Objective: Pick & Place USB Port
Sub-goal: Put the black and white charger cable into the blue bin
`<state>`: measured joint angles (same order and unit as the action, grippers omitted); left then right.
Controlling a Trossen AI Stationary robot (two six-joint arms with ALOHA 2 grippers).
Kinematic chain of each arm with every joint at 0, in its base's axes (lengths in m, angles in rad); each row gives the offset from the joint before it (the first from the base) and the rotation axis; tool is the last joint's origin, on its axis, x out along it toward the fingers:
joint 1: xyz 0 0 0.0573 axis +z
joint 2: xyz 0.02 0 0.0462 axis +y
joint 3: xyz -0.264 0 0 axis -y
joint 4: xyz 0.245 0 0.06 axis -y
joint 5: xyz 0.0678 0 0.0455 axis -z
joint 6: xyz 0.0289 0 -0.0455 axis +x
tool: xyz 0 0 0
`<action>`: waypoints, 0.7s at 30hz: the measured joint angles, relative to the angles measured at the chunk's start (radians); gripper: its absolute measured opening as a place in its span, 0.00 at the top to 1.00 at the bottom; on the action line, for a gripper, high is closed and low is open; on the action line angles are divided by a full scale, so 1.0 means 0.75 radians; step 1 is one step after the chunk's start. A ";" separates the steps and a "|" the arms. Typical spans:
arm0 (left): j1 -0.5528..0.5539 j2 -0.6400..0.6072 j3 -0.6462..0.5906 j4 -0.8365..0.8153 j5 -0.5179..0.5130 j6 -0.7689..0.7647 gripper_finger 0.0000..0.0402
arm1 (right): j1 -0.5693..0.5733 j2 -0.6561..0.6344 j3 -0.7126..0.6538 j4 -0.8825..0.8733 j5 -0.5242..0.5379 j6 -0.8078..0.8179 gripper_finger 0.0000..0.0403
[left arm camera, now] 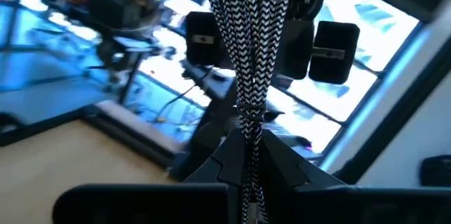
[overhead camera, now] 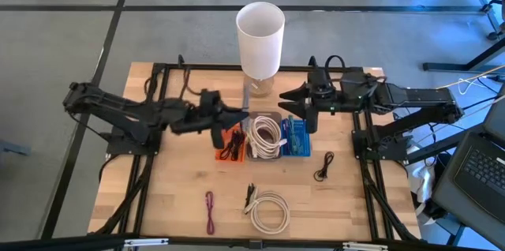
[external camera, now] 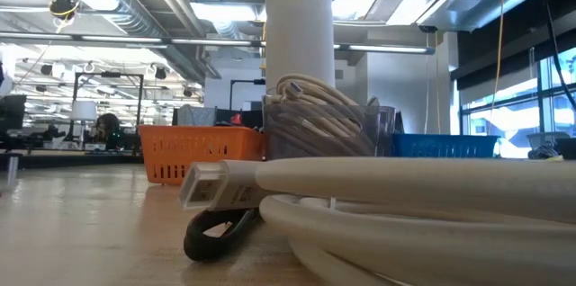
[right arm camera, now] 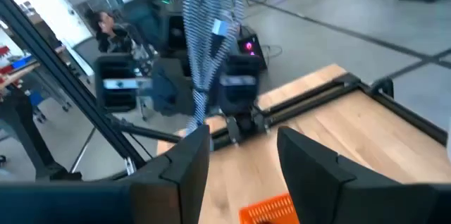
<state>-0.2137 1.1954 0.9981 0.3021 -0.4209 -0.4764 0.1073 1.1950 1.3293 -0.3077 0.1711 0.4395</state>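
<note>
My left gripper [overhead camera: 239,115] is over the orange bin's far end and is shut on a black-and-white braided cable bundle [left arm camera: 254,48]. The right wrist view shows the same bundle [right arm camera: 206,48]. My right gripper [overhead camera: 297,106] is open over the far end of the blue bin [overhead camera: 297,137] and faces the left gripper. Its fingers [right arm camera: 184,159] touch nothing. An orange bin [overhead camera: 229,147], a clear bin of coiled white cable [overhead camera: 265,136] and the blue bin stand side by side in the middle of the table. Neither gripper appears in the low view. My left gripper pinches the braided cable bundle between its two fingers at a spot [left arm camera: 251,155] where several strands run side by side. The fingers lie roughly level, coming from the table's left. The bundle [right arm camera: 201,90] is lifted clear of the table and reaches out past the fingertips.
A tall white cylinder [overhead camera: 260,36] stands at the far edge behind the bins. Loose on the near half lie a white cable coil [overhead camera: 270,210] with its USB plug [external camera: 207,183], a black cable [overhead camera: 323,165] and a magenta cable [overhead camera: 210,212]. A person sits in the room beyond the table [right arm camera: 106,27].
</note>
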 joint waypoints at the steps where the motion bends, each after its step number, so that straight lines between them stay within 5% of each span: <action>1: 0.036 0.021 -0.001 0.038 0.064 -0.005 0.96 | 0.006 0.001 0.000 0.013 0.009 -0.004 0.58; 10: 0.213 0.262 0.008 0.433 0.439 -0.124 0.96 | 0.012 0.001 0.000 0.042 0.027 -0.002 0.58; 21: 0.291 0.490 0.345 0.290 0.650 -0.081 0.97 | 0.012 0.002 0.000 0.043 0.026 0.007 0.59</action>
<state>0.0045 1.5629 1.2567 0.5197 0.0663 -0.5371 0.1165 1.1961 1.3293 -0.2757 0.1909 0.4450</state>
